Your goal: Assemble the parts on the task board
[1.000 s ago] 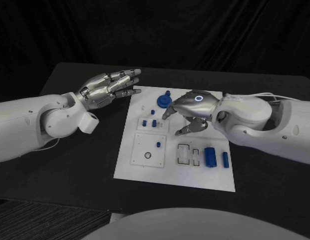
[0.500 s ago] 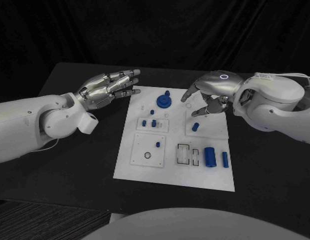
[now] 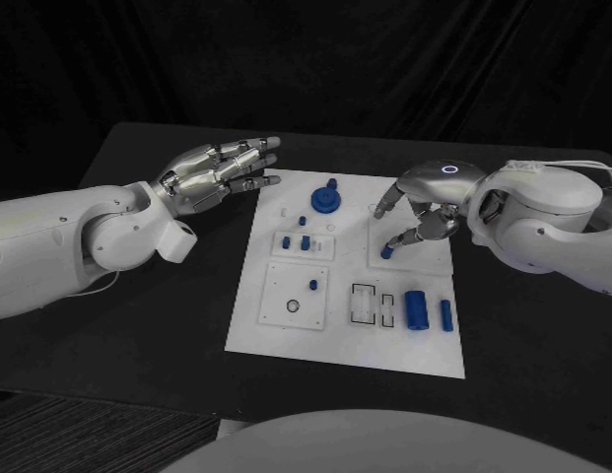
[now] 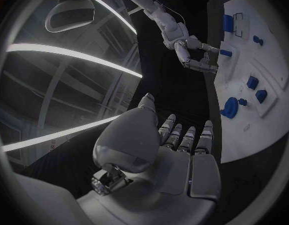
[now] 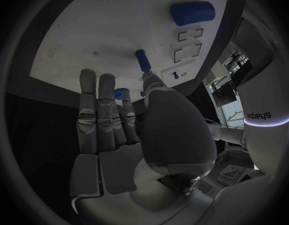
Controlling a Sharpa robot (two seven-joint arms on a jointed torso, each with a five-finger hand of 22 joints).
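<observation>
From the head view I see my left hand (image 3: 218, 170) hovering empty with fingers spread beside the white task board (image 3: 285, 335) on the worktop (image 3: 150, 325), my right hand (image 3: 422, 212) reaching for a small blue part (image 3: 386, 250) on the board, and the right wrist view shows that part (image 5: 142, 59) at a fingertip.

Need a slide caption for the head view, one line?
Right robot hand reaches for a small blue peg on the white task board; left robot hand hovers open beside the board's far corner.
</observation>
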